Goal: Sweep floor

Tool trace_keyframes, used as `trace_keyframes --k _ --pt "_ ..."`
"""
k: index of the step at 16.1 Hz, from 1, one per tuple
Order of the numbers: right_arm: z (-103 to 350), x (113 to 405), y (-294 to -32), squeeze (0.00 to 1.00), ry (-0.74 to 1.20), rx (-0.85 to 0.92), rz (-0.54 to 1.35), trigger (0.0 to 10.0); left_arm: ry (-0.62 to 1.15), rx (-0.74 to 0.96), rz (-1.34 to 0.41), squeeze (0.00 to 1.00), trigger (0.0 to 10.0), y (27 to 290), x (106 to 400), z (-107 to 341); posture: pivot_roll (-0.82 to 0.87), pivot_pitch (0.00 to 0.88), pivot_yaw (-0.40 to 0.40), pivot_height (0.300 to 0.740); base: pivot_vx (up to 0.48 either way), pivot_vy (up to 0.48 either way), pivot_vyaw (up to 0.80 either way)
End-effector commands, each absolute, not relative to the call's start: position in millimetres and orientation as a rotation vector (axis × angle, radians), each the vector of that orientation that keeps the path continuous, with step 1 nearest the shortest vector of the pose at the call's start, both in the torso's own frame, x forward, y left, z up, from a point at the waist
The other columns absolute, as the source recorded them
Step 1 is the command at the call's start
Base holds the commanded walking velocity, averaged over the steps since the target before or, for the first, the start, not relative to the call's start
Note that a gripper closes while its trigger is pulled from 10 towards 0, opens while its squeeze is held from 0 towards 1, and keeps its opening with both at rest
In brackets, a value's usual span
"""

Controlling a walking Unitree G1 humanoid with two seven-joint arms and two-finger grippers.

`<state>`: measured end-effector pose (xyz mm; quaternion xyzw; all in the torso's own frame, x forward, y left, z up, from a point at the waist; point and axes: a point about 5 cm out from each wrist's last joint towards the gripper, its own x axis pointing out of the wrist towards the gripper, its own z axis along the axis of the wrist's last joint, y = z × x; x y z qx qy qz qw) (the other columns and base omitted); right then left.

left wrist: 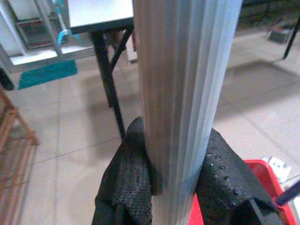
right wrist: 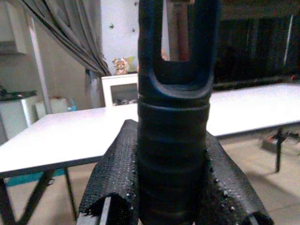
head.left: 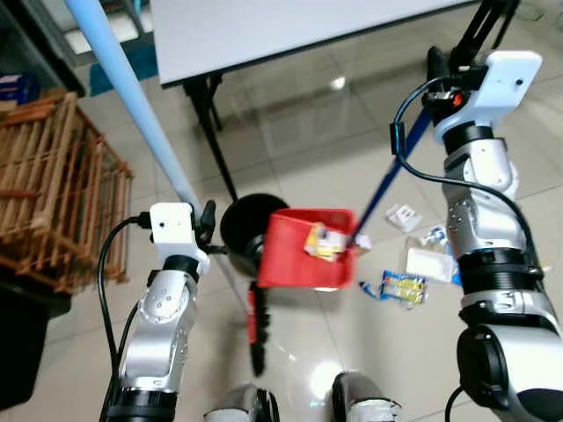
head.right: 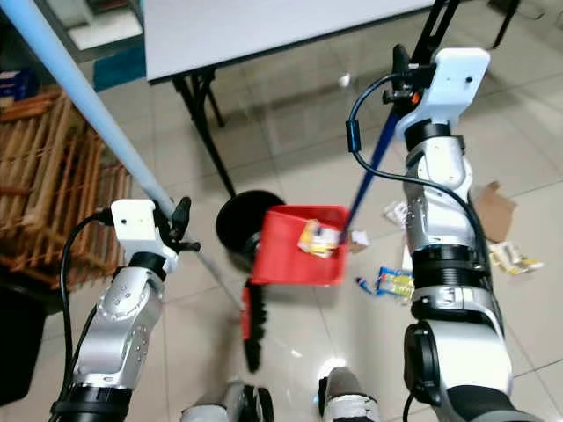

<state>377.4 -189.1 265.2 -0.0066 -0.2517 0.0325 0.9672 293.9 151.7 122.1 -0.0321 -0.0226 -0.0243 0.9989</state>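
Litter on the pale tiled floor (head.left: 369,352) is what I am after. Nearest my feet, the broom's black brush head (head.left: 255,330) rests on the tiles, just below the red plastic dustpan (head.left: 303,251). That pan sits between my arms, and a yellow wrapper (head.left: 323,242) already lies inside it.

My left gripper (left wrist: 176,187) is clamped tight around the ribbed pale-blue pole (head.left: 132,97), both black pads pressed against it; I take this pole to be the broom's handle.

My right gripper (right wrist: 171,187) is closed on the black grip at the top of the dark-blue dustpan handle (head.left: 387,180), which slants down to the pan's right edge.

Just right of the pan, loose scraps lie apart on the tiles: a blue-and-yellow packet (head.left: 403,287), a white paper piece (head.left: 428,262) and a small white card (head.left: 403,216).

Behind the pan stands a round black bin (head.left: 242,224). Farther off I see a wooden slatted crate (head.left: 53,189) and the white worktop (head.left: 290,26) on black folding legs.

I judge the sweep-into-pan step is underway. Next I should draw the broom out past the packet and pull leftward, holding the pan steady.
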Motion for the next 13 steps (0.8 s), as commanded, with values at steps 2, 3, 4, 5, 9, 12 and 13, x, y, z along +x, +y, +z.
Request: trace_keyframes --k 2,3,4,5,9,12,13 --pt "272.2 375.3 -179.6 0.00 -0.545 -0.006 0.096 10.0 -0.070 -0.045 -0.016 0.00 10.0 162.5 291.9 127.8 -0.14 0.181 0.142 0.740 0.000 0.000 0.00" --pt "272.3 375.2 -179.8 0.00 -0.545 -0.006 0.095 10.0 -0.070 -0.044 -0.016 0.00 10.0 162.5 291.9 127.8 -0.14 0.181 0.142 0.740 0.000 0.000 0.00" --pt "272.3 375.0 -180.2 0.00 -0.543 -0.006 0.095 10.0 -0.069 -0.045 -0.018 0.00 10.0 162.3 291.7 127.6 -0.14 0.182 0.141 0.740 0.266 0.000 0.00" --pt "272.3 375.0 -180.3 0.00 -0.543 -0.006 0.094 10.0 -0.069 -0.046 -0.018 0.00 10.0 162.1 291.6 127.6 -0.14 0.182 0.141 0.740 0.270 0.000 0.00" --pt "272.5 375.2 -180.8 0.00 -0.539 -0.009 0.094 10.0 -0.057 -0.041 -0.005 0.00 10.0 162.3 291.4 125.7 -0.14 0.186 0.138 0.740 0.202 0.000 0.00" --pt "272.1 375.2 -180.3 0.00 -0.536 -0.019 0.095 10.0 -0.038 -0.026 0.005 0.00 10.0 162.3 291.2 122.1 -0.15 0.188 0.137 0.740 0.000 0.000 0.00" --pt "271.6 375.2 -180.5 0.00 -0.534 -0.022 0.094 10.0 -0.038 -0.026 0.005 0.00 10.0 161.8 290.8 122.0 -0.14 0.189 0.137 0.740 0.000 0.000 0.00"
